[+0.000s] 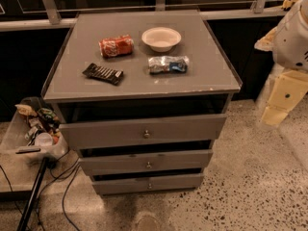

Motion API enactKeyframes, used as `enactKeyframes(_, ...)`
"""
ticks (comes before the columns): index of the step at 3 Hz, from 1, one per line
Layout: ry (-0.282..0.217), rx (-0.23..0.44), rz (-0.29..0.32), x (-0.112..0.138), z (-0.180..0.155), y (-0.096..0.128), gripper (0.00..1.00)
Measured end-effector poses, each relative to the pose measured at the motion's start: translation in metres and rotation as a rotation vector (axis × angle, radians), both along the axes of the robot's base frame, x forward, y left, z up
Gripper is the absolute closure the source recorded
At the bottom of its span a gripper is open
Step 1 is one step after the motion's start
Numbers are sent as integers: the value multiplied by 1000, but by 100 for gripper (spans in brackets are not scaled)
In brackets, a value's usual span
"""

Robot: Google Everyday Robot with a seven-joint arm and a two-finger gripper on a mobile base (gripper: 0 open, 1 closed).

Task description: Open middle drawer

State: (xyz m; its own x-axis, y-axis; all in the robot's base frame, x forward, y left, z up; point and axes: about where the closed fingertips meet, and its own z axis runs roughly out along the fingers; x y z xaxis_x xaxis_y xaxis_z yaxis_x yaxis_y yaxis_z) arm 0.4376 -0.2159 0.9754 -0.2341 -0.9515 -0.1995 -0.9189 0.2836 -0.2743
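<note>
The grey cabinet (144, 81) has three flat grey drawers stacked under its top. The middle drawer (120, 161) has a small round metal knob (148, 165) at its centre, with a dark gap above its front. It lies between the taller top drawer (106, 133) and the shorter bottom drawer (120, 184). My gripper (276, 110), cream-coloured under a white arm (293, 37), hangs at the right edge of the view. It is well to the right of the cabinet, apart from it, higher than the cabinet top.
On the cabinet top lie a red can (116, 46) on its side, a white bowl (161, 38), a dark snack bar (102, 73) and a blue-silver packet (168, 64). A bin of clutter (36, 129), cables and a dark pole (31, 196) are at the left on the speckled floor.
</note>
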Motion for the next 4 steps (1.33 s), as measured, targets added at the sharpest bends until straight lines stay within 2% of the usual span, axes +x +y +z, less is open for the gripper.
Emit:
enactKeyframes(1, -23, 30, 13, -4, -21, 6, 0)
enactKeyframes(2, -59, 130, 39, -4, -56, 5, 0)
enactKeyframes(3, -127, 259, 75, -2, -88, 4, 0)
enactKeyframes(4, -188, 320, 86, 1, -118, 6, 0)
